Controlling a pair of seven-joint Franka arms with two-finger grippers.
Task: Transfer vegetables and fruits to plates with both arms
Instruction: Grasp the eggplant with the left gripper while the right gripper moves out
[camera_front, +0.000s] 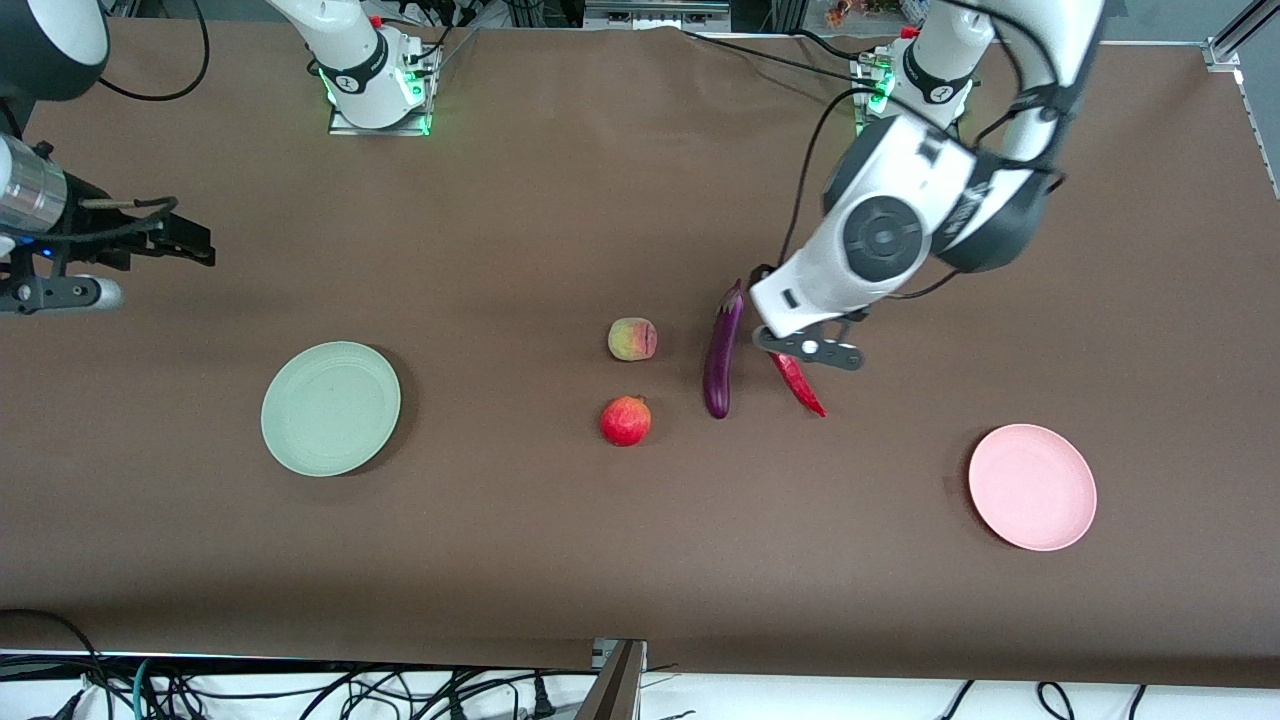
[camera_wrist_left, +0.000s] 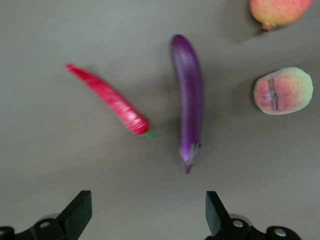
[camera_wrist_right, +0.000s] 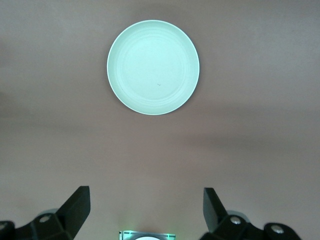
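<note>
A purple eggplant (camera_front: 722, 352) and a red chili pepper (camera_front: 800, 385) lie side by side mid-table. The peach-like fruit (camera_front: 632, 339) and the red pomegranate-like fruit (camera_front: 625, 420) lie beside them, toward the right arm's end. My left gripper (camera_wrist_left: 147, 210) hangs open and empty over the table just off the stem ends of the eggplant (camera_wrist_left: 187, 100) and the chili (camera_wrist_left: 110, 100). The right gripper (camera_front: 195, 243) is open and empty in the air near the right arm's end. Its wrist view shows the green plate (camera_wrist_right: 153, 67).
The pale green plate (camera_front: 330, 407) lies toward the right arm's end and the pale pink plate (camera_front: 1032, 487) toward the left arm's end, both bare. Brown cloth covers the table. Cables hang along the table edge nearest the front camera.
</note>
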